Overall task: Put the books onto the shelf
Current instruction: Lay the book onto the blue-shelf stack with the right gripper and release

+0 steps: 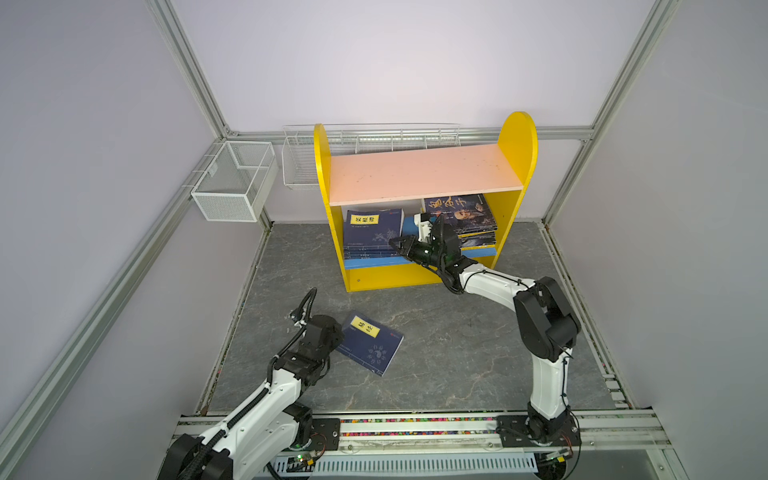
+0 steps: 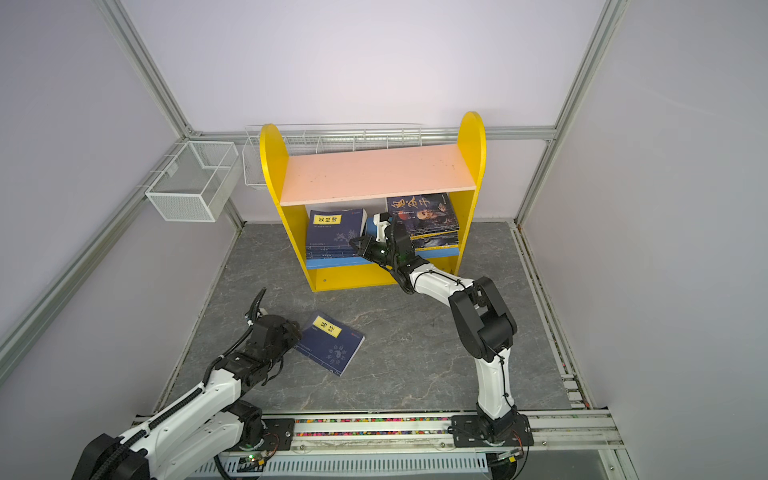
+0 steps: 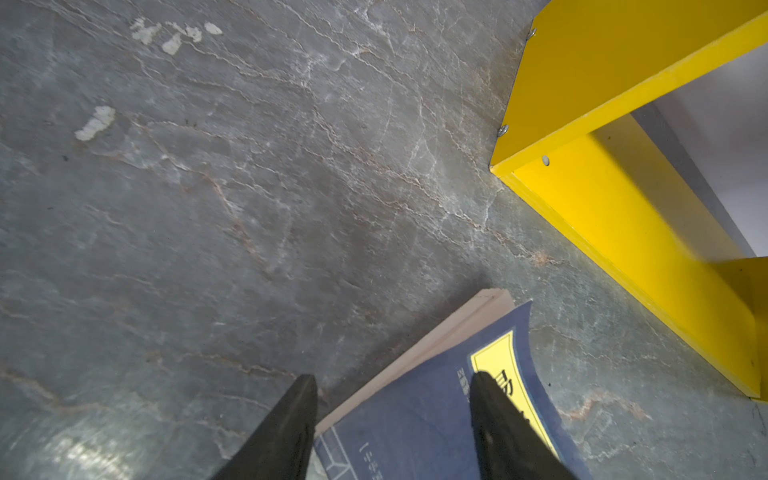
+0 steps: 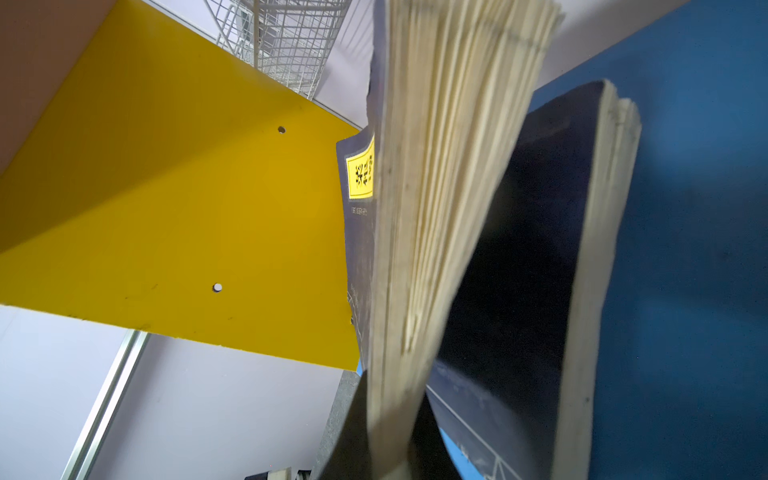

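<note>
grey floor (image 1: 436,353); right pincer (image 4: 392,399) clamps shelved navy book (image 4: 436,187)

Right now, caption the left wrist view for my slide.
Left end effector open over the navy book, which lies on the tabletop beside the yellow shelf.

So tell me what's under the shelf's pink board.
Two stacks on the blue board: navy books left, dark books right, the right end effector between them, pinching navy pages. The pink board hides the rear.
</note>
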Controlling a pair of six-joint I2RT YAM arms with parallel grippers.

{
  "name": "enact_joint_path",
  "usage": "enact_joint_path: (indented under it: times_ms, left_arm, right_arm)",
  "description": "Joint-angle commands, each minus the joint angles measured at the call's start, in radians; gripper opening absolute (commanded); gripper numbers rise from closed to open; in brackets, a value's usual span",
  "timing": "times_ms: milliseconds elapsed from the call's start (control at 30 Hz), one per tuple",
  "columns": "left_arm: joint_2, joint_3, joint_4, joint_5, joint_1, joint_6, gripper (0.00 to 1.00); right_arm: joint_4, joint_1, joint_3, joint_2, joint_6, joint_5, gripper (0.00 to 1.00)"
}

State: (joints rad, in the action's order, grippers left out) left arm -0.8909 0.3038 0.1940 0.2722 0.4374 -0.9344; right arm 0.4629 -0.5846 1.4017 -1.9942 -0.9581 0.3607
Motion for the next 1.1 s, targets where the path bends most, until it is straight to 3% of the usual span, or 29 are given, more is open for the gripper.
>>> enact_joint_path:
  times_ms: [0,333,367,467,567,933,1067]
  left_arm:
    - [-0.005,-0.006,-0.013,-0.002,-0.006,-0.007,0.59]
    - [0.0,-0.01,-0.014,-0.003,-0.006,-0.009,0.59]
    - [-0.002,-0.011,-0.013,-0.003,-0.006,-0.009,0.59]
    - [0.002,-0.011,-0.011,-0.005,-0.006,-0.011,0.59]
    - [0.002,-0.01,-0.01,-0.004,-0.006,-0.013,0.59]
    - [-0.009,-0.008,-0.018,-0.014,-0.006,-0.02,0.59]
    - [-0.017,-0.003,-0.018,-0.018,-0.006,-0.014,0.59]
  right_arm:
    - [-0.003,-0.001,-0.03,0.044,-0.014,0.025,0.12]
    - [-0.022,0.007,-0.027,0.037,-0.026,0.02,0.15]
    - [-0.038,0.007,-0.018,0.033,-0.027,0.018,0.19]
    - [-0.128,0.006,0.026,0.026,-0.021,0.005,0.5]
    - [-0.248,0.006,0.086,0.028,0.001,-0.003,0.67]
    - [-0.602,0.003,0.253,0.02,0.145,-0.083,0.99]
    - [-0.658,-0.001,0.278,0.014,0.193,-0.091,0.96]
